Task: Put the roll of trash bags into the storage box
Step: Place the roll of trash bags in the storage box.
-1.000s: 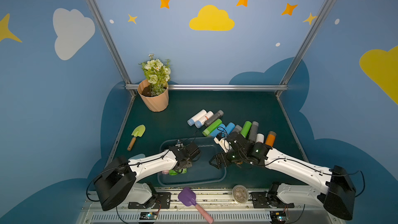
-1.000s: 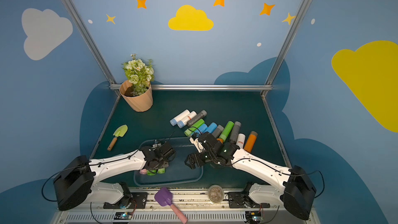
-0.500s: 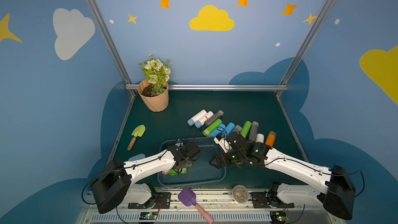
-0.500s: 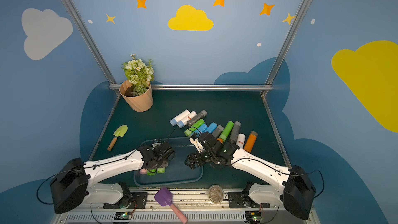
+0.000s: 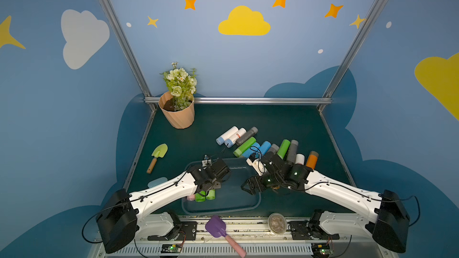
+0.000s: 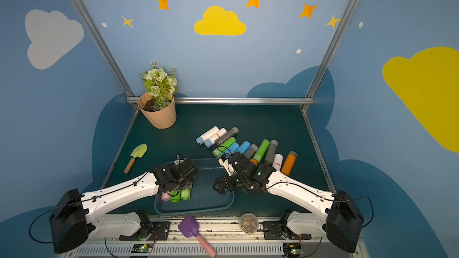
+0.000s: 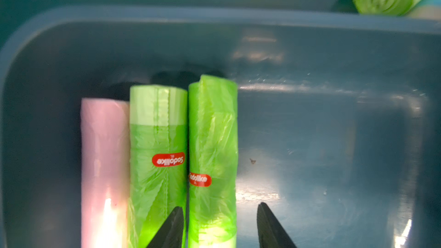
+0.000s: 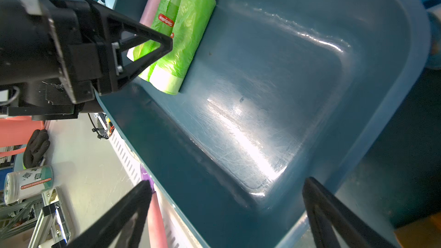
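Three rolls [image 7: 157, 139] in storage box [image 7: 334, 139]; left pincer [image 7: 220, 205] just parted off green roll [image 7: 212, 139], delivered; right pincer [image 8: 228, 182] wide, empty.

We read "Sodolike" on red labels [image 7: 168, 159] on the green roll [image 7: 157, 125] beside the pink roll [image 7: 105, 151] and the outer green roll [image 7: 213, 127].

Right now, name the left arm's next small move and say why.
Probably lift the left gripper straight up: its jaws stand apart around the green roll, which already lies flat in the storage box.
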